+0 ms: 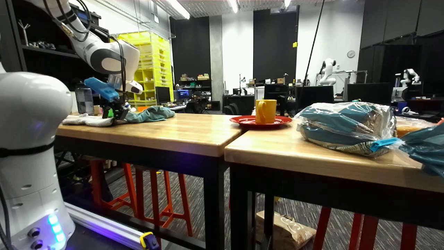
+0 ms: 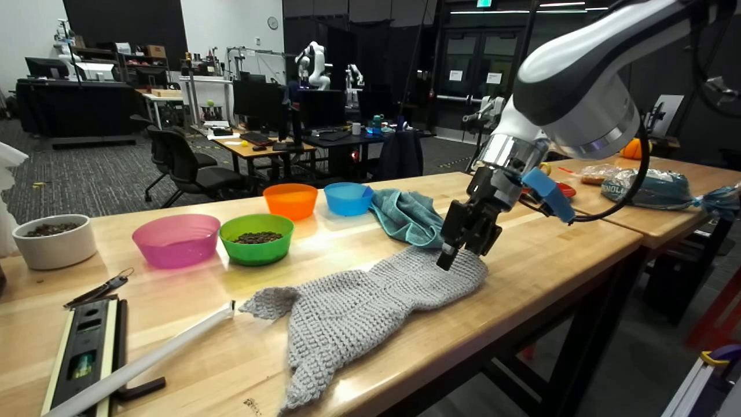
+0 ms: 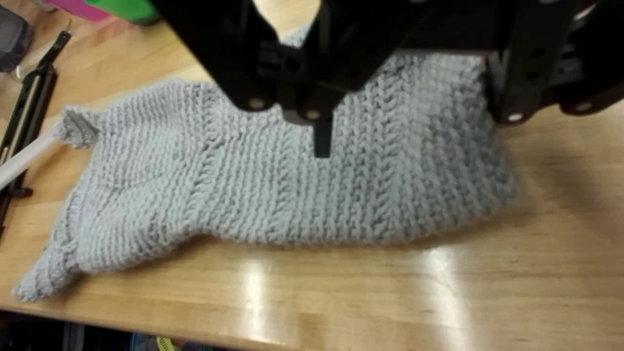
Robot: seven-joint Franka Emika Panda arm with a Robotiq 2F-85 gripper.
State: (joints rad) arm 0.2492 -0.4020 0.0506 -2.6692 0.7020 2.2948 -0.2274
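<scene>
Gripper (image 2: 465, 255): fingers (image 3: 322, 141) are apart, aimed down at the rounded end of the gray knit piece (image 2: 370, 307). Can't tell if the tips actually touch the yarn.
Gray knit piece: right under the gripper, spread out kinda flat on the wooden table (image 2: 532, 260), close to its edge. Two pointy corners stick out at the end away from the gripper.
Teal cloth (image 2: 408, 217): bunched up in a heap just beside the knit, on the side away from that edge.
Blue bowl (image 2: 347, 201): right by the teal cloth, with an orange bowl (image 2: 290, 204) next to it.
Green bowl (image 2: 257, 255): brown pellets (image 2: 259, 238) inside, pink bowl (image 2: 176, 246) right beside it.
White bowl (image 2: 55, 252): past the pink one, dark bits (image 2: 53, 229) in it.
Spirit level (image 2: 87, 347): lying flat with a long white tube (image 2: 168, 344) across it. The tube's tip ends just beside a knit corner.
Red plate (image 1: 237, 120): around where the two tables meet, yellow mug (image 1: 265, 113) standing upright on it.
Second table (image 1: 270, 146): has a stuffed plastic bag (image 1: 347, 125) on it, blue clip (image 1: 383, 143) near one end.
</scene>
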